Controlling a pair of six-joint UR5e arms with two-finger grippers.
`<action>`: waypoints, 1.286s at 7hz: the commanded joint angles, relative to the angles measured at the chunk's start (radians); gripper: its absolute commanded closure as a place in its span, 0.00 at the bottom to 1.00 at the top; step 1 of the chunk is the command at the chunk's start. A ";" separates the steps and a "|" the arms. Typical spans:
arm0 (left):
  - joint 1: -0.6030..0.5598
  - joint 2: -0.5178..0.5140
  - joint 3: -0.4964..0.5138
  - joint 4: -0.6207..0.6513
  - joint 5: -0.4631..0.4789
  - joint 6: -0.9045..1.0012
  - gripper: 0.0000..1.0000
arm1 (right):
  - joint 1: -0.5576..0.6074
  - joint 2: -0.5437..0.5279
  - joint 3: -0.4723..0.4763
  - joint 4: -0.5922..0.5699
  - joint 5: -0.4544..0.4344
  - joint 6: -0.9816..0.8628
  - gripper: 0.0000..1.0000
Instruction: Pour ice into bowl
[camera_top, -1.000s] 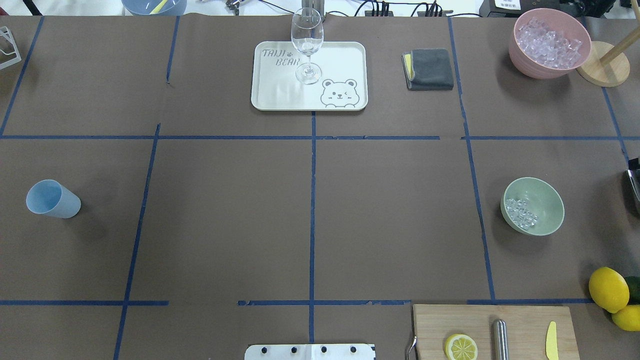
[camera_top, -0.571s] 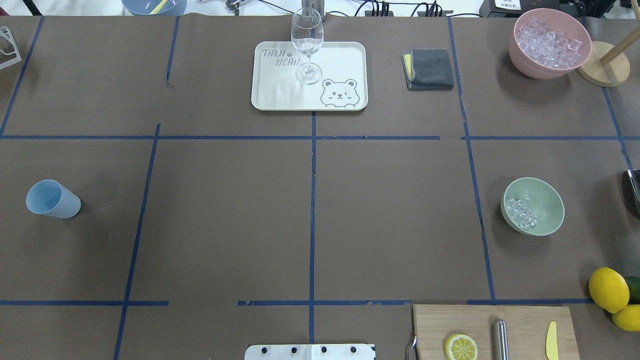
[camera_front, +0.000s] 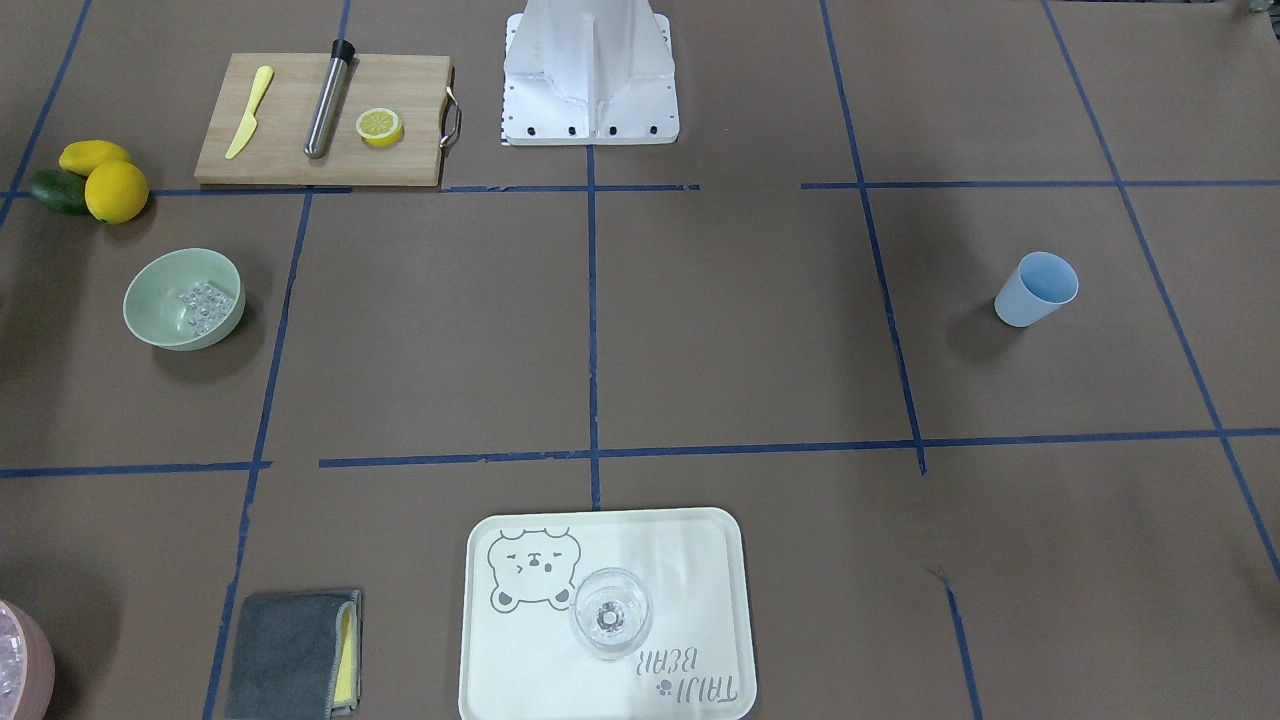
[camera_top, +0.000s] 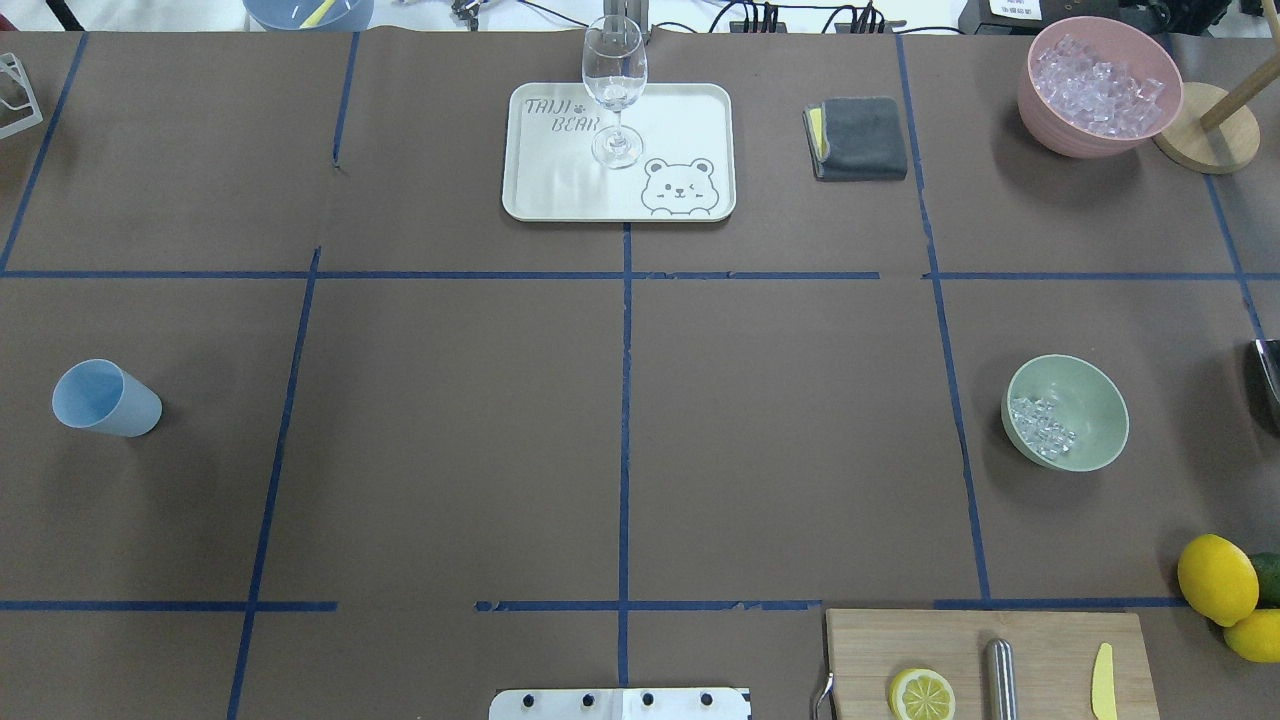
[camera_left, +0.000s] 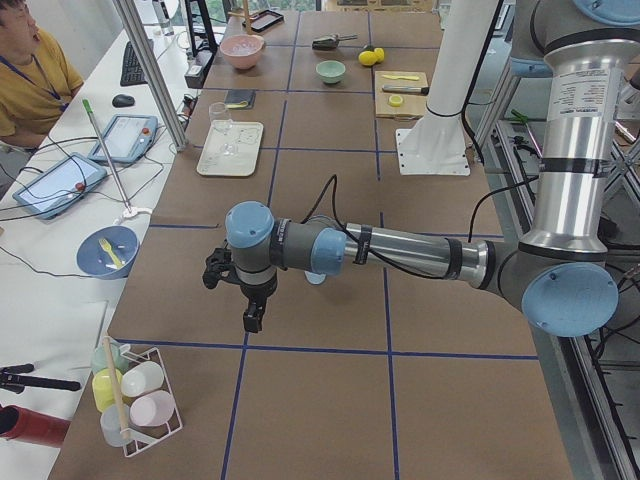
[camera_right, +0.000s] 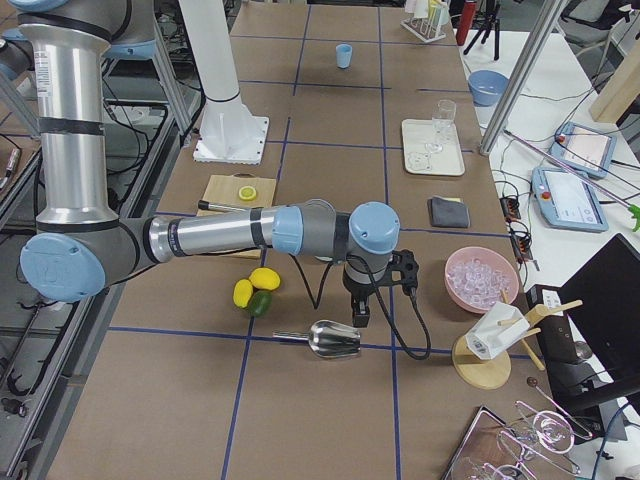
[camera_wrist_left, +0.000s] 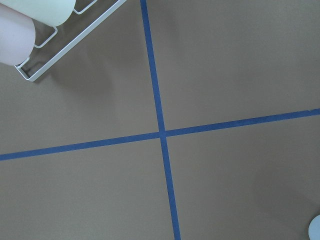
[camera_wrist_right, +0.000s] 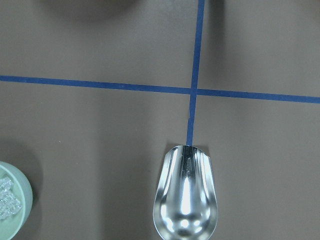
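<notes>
The sage-green bowl (camera_top: 1065, 412) (camera_front: 183, 298) stands upright on the table's right side, with a small heap of clear ice (camera_top: 1042, 428) (camera_front: 200, 303) inside it. The right wrist view catches the bowl's rim (camera_wrist_right: 12, 200) at lower left and an empty metal scoop (camera_wrist_right: 186, 200) lying flat on the table. My right gripper (camera_right: 358, 322) hangs just above that scoop (camera_right: 335, 340); I cannot tell if it is open or shut. My left gripper (camera_left: 253, 320) hovers over the table's far left end, and its state cannot be told either.
A pink tub (camera_top: 1098, 85) full of ice sits at the back right beside a wooden stand (camera_top: 1205, 128). Also here are a cutting board (camera_top: 990, 650) with a lemon half, whole lemons (camera_top: 1217, 578), a tray (camera_top: 618, 152) with a wine glass, a grey cloth (camera_top: 858, 138), a blue cup (camera_top: 105, 398) and a cup rack (camera_left: 135, 395).
A dark part of the right arm at the overhead view's right edge, above the scoop, has slipped out of view. The bowl, ice and scoop have not moved.
</notes>
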 joint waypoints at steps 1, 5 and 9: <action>0.000 0.019 -0.012 -0.034 -0.024 0.003 0.00 | -0.001 -0.002 -0.004 -0.002 0.005 0.005 0.00; -0.005 0.085 -0.076 -0.027 -0.047 -0.009 0.00 | -0.027 -0.002 -0.004 0.000 -0.029 0.023 0.00; -0.017 0.129 -0.105 0.004 -0.045 -0.003 0.00 | -0.050 -0.004 -0.004 0.000 -0.029 0.026 0.00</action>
